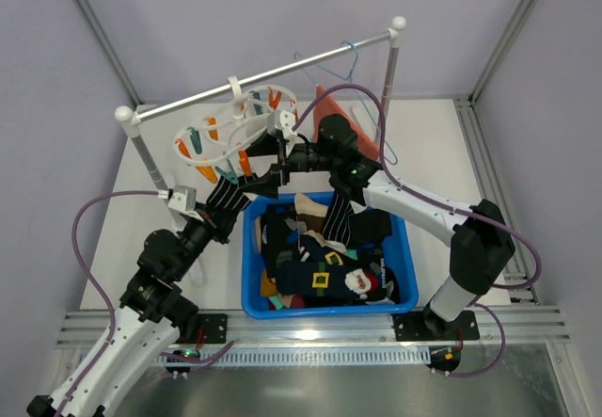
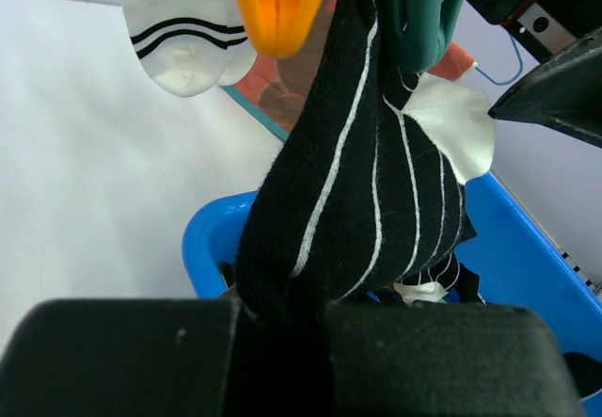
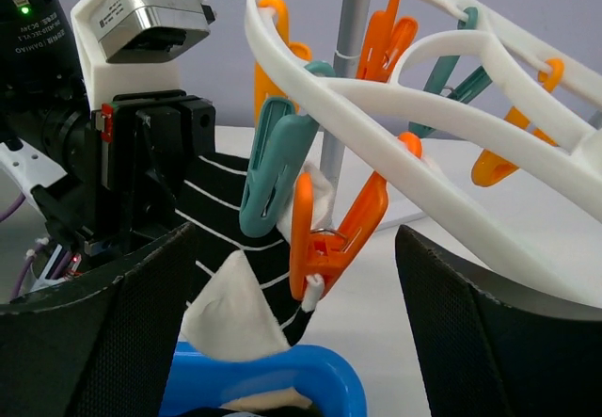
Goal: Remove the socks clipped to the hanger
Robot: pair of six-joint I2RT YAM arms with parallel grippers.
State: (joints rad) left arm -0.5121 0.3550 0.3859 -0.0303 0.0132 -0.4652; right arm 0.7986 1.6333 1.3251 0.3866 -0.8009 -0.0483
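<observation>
The left claw (image 2: 282, 337), shut tight on a black pinstriped sock (image 2: 348, 182), holds it taut from the orange peg (image 2: 423, 12) above, while the right claw (image 3: 296, 332) gapes empty astride that peg under the hanger (image 3: 395, 97), apparently ready to pinch it open.

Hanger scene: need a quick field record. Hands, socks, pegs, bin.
left hand: shut on the lower end of the black striped sock
right hand: open, fingers either side of an orange peg
black striped sock: clipped in an orange peg, runs down into the left hand
white sock: hanging beside the orange peg; which peg holds it cannot be told
hanger: hooked on the rail
blue bin: under the sock, holds a pile of clothing
</observation>
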